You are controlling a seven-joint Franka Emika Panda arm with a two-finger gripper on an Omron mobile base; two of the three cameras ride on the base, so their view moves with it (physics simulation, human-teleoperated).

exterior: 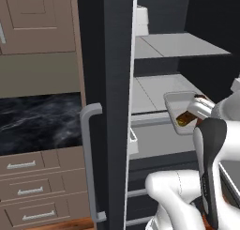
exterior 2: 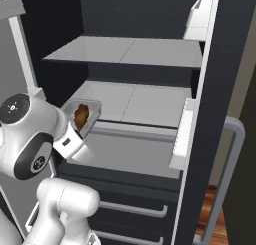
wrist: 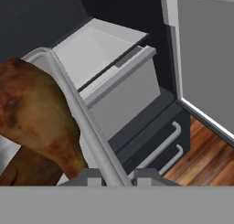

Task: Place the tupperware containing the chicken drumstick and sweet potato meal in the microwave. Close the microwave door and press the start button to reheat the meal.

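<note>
Gripped by its rim at frame bottom, tupperware (wrist: 87, 127) is pinched by the nearly closed end effector (wrist: 116, 175); tilting could spill the chicken drumstick (wrist: 36, 113).

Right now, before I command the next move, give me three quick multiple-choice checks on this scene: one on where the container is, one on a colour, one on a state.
1. Where is the tupperware?
A. At the front edge of a fridge shelf
B. On the wooden floor
C. In a lower drawer

2. What colour is the chicken drumstick?
A. Green
B. Reddish-brown
C. White

3. How does the gripper stand?
A. Wide open, away from everything
B. Shut on the fridge door handle
C. Closed on the tupperware's rim

Answers: 1 A, both base views show it at the middle shelf's front edge. 2 B, the hand view shows it up close. 3 C, the hand view shows the rim running down between the fingertips.
</note>
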